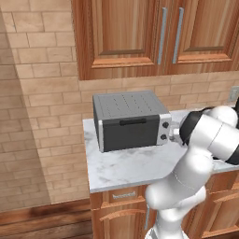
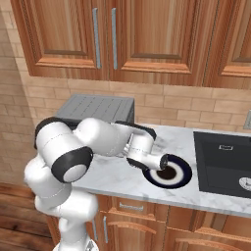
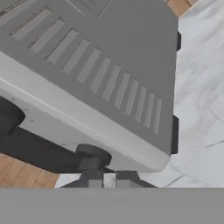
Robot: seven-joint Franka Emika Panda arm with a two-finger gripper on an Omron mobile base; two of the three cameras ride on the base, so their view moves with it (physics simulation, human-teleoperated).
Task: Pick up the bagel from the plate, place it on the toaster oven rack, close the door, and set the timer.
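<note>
Right, the claw (image 3: 109, 180) is tucked in at the right-hand end of the toaster oven (image 1: 126, 105), and its two fingertips (image 3: 94, 181) are drawn close together, with barely any gap between them. Just ahead of the tips sits a dark round knob (image 3: 92, 156), and I can't tell whether the tips actually touch it. A second knob (image 3: 8, 118) lies further off to the claw's left in the hand view, and the oven's vented side panel (image 3: 105, 74) stretches away beyond the tips.

The door (image 1: 130, 135) is shut flat against the oven front, its black bar handle (image 1: 133, 122) along the top edge, off to one side of the claw past the knobs. The plate (image 2: 185, 172) lies on the marble worktop (image 1: 126, 165) just behind the claw, close beside the wrist, showing its white ring and dark centre. A black sink (image 2: 223, 162) sits further out beyond the plate.
</note>
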